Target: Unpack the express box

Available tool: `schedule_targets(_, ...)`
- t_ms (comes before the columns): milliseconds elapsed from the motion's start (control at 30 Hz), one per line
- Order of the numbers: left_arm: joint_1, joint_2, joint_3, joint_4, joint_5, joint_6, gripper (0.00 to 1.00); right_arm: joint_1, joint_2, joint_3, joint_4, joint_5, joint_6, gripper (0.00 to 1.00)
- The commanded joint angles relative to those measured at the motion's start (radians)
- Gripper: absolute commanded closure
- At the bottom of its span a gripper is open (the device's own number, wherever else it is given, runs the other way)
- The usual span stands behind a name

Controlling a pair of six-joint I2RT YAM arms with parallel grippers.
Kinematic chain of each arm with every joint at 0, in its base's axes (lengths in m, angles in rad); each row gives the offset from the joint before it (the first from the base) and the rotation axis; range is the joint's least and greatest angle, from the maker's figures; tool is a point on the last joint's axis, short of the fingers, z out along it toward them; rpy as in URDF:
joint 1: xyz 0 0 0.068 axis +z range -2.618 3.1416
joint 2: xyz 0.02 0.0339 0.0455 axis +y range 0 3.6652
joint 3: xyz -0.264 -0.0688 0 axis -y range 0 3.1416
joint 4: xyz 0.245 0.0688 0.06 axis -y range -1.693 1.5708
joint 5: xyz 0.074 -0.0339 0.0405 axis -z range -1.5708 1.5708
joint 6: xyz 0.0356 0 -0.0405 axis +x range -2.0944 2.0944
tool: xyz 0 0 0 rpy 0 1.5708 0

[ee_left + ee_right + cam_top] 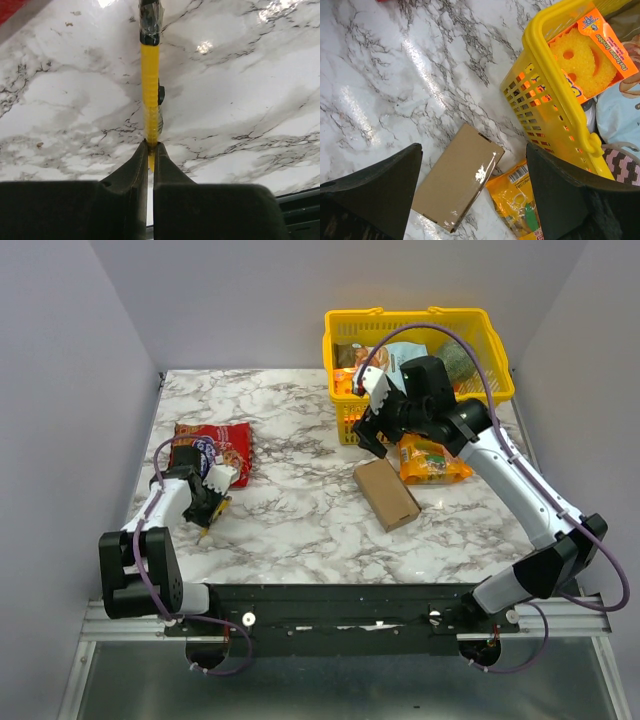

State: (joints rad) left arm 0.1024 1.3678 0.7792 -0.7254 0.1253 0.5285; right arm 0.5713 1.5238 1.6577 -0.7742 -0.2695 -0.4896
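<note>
Marble-patterned tabletop (300, 530), mid-task: the express box (386, 493), plain brown cardboard with no print, lies flat and closed near the centre, just in front of the yellow plastic basket (400, 315). The right wrist view shows a glossy strip of clear tape along the box.

Just beside the box's far right edge lies an orange snack bag (432, 462) with a barcode showing; its lettering is too small to read. In the basket, an orange card pack holds a yellow smiley-face sponge (582, 60). The card's blue lettering cannot be made out. A pale blue bag (620, 112) sits beside the pack.

The right arm reaches forward and inward from its base, wrist bent down at the basket's near left corner. The right tool (370, 430) hangs released, jaws spread wide above the box's far end.

The left arm is folded low at the left edge. Its left tool (212, 505) is clenched on a yellow box cutter (151, 85), which points away over bare marble. A red snack bag (212, 450) lies just beyond; its blue-and-white logo is unreadable.
</note>
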Motion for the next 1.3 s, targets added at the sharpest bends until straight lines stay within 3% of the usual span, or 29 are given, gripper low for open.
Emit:
schedule_targets(0,-0.007,0.042,0.015,0.004,0.117,0.039,1.0,0.007,-0.059,-0.052,0.052,0.033,0.033,0.09)
schedule_targets(300,-0.024,0.076,-0.009,0.055,0.108,0.039,1.0,0.007,-0.12,-0.136,0.064,0.038,0.016,0.09)
schedule_targets(400,-0.032,0.105,-0.012,0.076,0.109,0.025,0.89,0.007,-0.125,-0.15,0.064,0.024,0.019,0.09)
schedule_targets(433,-0.033,0.114,-0.011,0.083,0.109,0.022,0.8,0.007,-0.125,-0.153,0.062,0.023,0.019,0.09)
schedule_targets(667,-0.046,0.18,-0.017,0.086,0.103,0.039,0.74,0.007,-0.117,-0.156,0.067,0.01,0.016,0.09)
schedule_targets(700,-0.046,0.183,-0.02,0.087,0.102,0.039,0.74,0.007,-0.117,-0.156,0.067,0.007,0.016,0.09)
schedule_targets(867,-0.047,0.139,-0.001,0.057,0.161,0.036,0.99,0.007,-0.123,-0.171,0.07,0.006,0.013,0.09)
schedule_targets(967,-0.047,0.024,0.034,-0.025,0.308,0.094,1.0,0.009,-0.134,-0.194,0.092,0.004,0.003,0.08)
schedule_targets(1133,-0.096,-0.099,0.173,-0.115,0.517,0.119,1.0,0.006,-0.136,-0.213,0.14,-0.178,-0.062,0.06)
schedule_targets(1267,-0.283,-0.069,0.343,-0.111,0.589,0.05,1.0,0.007,-0.068,-0.147,0.196,-0.221,-0.063,0.04)
